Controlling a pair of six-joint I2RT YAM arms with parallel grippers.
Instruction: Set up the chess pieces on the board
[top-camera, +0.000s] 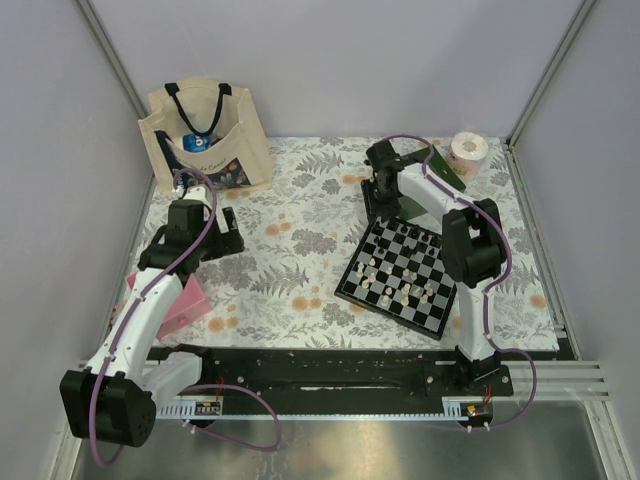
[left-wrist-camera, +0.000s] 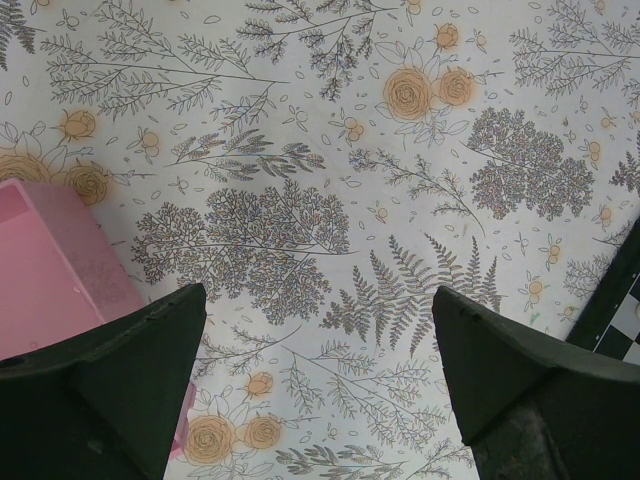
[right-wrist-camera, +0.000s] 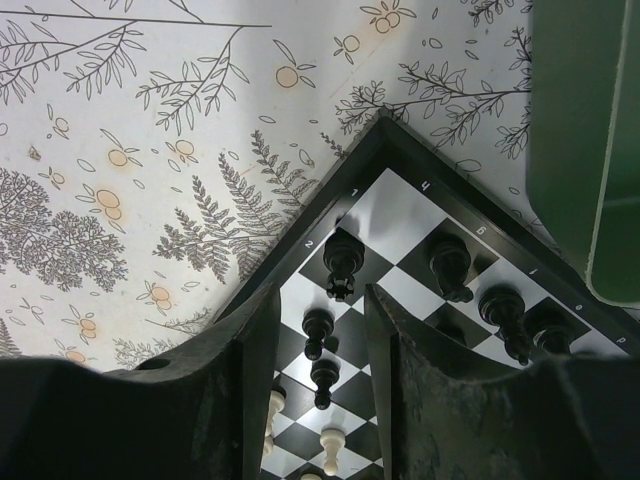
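The checkered board (top-camera: 402, 272) lies right of centre, turned at an angle, with cream-white and black chess pieces (top-camera: 405, 292) on it. My right gripper (top-camera: 379, 196) hovers over the board's far corner, open and empty. In the right wrist view the gripper (right-wrist-camera: 320, 292) frames a black rook (right-wrist-camera: 343, 262) and two black pawns (right-wrist-camera: 318, 332) standing on the board (right-wrist-camera: 400, 195); more black pieces (right-wrist-camera: 450, 265) and white pawns (right-wrist-camera: 331, 448) stand nearby. My left gripper (top-camera: 222, 230) is open and empty over bare cloth, and it also shows in the left wrist view (left-wrist-camera: 318, 295).
A green tray (right-wrist-camera: 585, 150) lies just beyond the board's far corner. A pink box (top-camera: 185, 300) sits at the left, also in the left wrist view (left-wrist-camera: 50, 270). A tote bag (top-camera: 205, 135) stands at back left and a tape roll (top-camera: 468, 150) at back right.
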